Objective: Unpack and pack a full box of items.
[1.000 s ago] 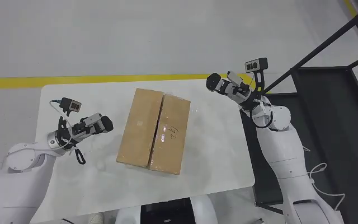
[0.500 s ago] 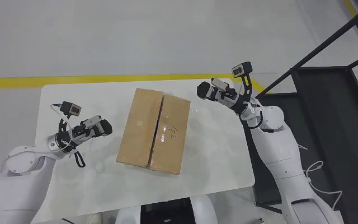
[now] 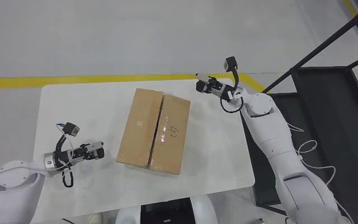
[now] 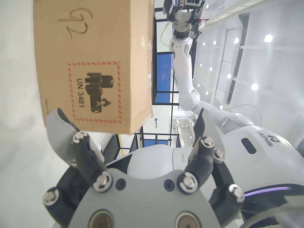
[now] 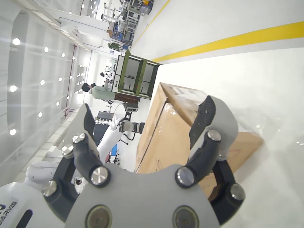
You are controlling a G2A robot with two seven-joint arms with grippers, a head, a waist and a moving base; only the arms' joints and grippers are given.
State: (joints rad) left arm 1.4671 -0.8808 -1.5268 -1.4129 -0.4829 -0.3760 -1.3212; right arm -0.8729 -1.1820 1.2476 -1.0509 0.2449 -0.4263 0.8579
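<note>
1. At the left side of the white table (image 3: 72,106), we are holding our left claw (image 3: 96,152) low, near the closest left corner of the box (image 3: 154,131) but apart from it. Its fingers (image 4: 59,122) are standing wide apart with nothing between them, which we judge suits coming at the box from the side.
2. At the middle of the table, the box is lying flat and closed. Its two top flaps (image 3: 137,131) are meeting along a seam that glossy clear tape (image 3: 159,115) is covering, so we judge unpacking is not yet begun. We are seeing plain matt brown cardboard, sharp-edged, with a pen scribble (image 3: 174,132) on top and a red-bordered label (image 4: 95,91) on one side.
3. Off the box's far right corner, our right claw (image 3: 202,85) is hovering clear of it, spread open and empty. Its ribbed dark pads (image 5: 201,117) are facing inward, looking made for grip.
</note>
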